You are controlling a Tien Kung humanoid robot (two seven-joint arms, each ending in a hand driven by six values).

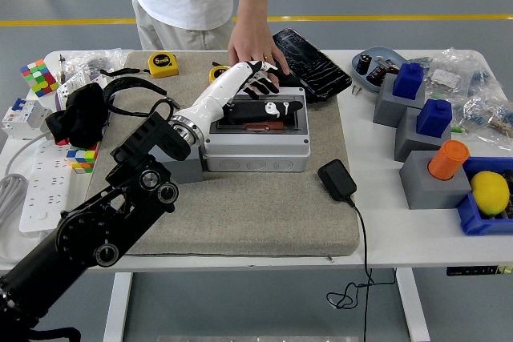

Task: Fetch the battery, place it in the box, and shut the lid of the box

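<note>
Left hand (255, 86), fingers spread and holding nothing, moves above the box (256, 143) lid's far edge.

A grey box (255, 146) with a dark lid (263, 112) sits on a grey-beige mat (240, 206), on a white table (385, 222).

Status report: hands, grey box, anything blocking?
Left hand open, moving above grey plastic box. Transparent lid down. Person's hand at box's far edge.
</note>
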